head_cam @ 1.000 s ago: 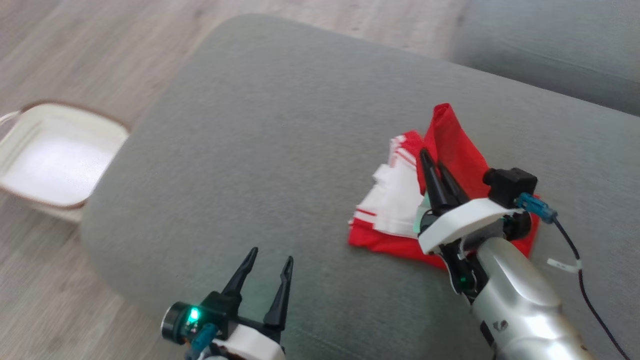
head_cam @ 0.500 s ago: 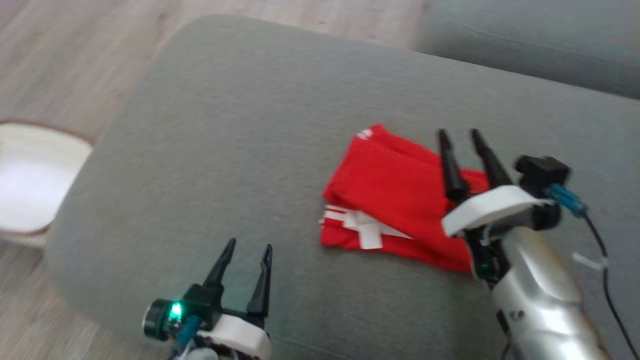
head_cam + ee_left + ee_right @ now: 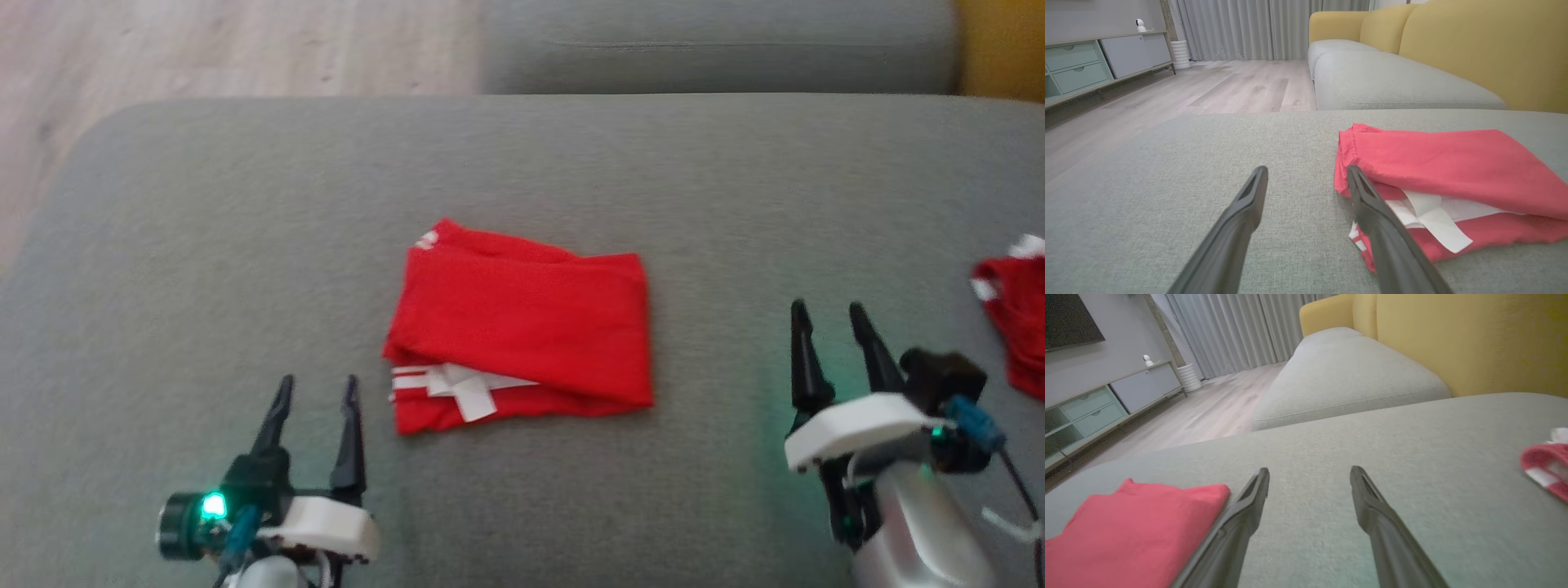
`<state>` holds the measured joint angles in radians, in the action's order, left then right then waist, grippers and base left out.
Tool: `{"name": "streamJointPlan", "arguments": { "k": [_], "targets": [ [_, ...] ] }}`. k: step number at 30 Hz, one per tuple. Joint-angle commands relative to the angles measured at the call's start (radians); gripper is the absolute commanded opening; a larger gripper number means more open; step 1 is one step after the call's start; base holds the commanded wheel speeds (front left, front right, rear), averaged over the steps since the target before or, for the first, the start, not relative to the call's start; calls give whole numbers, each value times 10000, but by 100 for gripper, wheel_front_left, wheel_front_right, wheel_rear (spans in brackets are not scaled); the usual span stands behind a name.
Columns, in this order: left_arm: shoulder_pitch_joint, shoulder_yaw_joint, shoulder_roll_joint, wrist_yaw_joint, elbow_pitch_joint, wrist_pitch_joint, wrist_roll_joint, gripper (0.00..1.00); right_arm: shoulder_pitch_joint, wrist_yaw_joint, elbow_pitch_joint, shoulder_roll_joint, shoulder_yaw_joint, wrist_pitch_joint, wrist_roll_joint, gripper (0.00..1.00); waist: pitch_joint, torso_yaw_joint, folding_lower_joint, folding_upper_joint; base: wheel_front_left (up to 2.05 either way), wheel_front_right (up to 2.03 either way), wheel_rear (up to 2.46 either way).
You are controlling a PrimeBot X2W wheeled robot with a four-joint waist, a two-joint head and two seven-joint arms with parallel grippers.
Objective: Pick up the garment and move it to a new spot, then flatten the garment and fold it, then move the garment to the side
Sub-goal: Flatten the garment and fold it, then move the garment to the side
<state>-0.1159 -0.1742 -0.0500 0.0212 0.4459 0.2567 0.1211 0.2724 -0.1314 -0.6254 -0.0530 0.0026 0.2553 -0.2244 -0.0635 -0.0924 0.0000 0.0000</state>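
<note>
Near left: left gripper (image 3: 318, 384), fingers spread, holding nothing, just beside the garment's near-left corner; contact cannot be told. Near right: right gripper (image 3: 827, 310), fingers spread and empty. A second ago it was pressed together on the garment's raised red flap; it has since let go and drawn clear to the right, and the head camera has swung as well. Middle: garment (image 3: 522, 327), red, folded into a rough rectangle, lying flat on the grey sofa seat (image 3: 245, 245) between the two grippers, white striped layers showing at its near edge. Judged: fold complete, the move to the side outstanding. Far right: second red-and-white cloth (image 3: 1016, 327), well apart. Containers: cabinet (image 3: 1081, 69) across the floor, drawers shut, contents hidden. The pale basket seen earlier on the floor looked empty.
</note>
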Motion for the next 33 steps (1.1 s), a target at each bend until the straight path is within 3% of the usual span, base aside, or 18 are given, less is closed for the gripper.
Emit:
{"name": "streamJointPlan", "arguments": {
  "k": [1, 9, 19, 26, 33],
  "targets": [
    [-31, 580, -52, 82, -271, 51, -154, 100, -31, 7, 332, 28, 316, 65, 112, 100, 166, 519, 0, 0, 0, 0, 0],
    [840, 1098, -24, 203, -591, 51, -319, 100, -818, 7, 441, 28, 886, 65, -69, 100, 524, 842, 0, 0, 0, 0, 0],
    [921, 842, -7, 85, -600, 51, -460, 100, -837, 7, 425, 28, 1189, 65, 28, 100, 563, 591, 0, 0, 0, 0, 0],
    [667, 107, -5, -59, -494, 51, -301, 100, -88, 7, 27, 28, 1859, 65, 386, 100, 161, -247, 0, 0, 0, 0, 0],
    [415, -588, -4, -82, -276, 51, 333, 100, 1271, 7, -1537, 28, 2156, 65, 378, 100, -317, -1506, 0, 0, 0, 0, 0]
  ]
}}
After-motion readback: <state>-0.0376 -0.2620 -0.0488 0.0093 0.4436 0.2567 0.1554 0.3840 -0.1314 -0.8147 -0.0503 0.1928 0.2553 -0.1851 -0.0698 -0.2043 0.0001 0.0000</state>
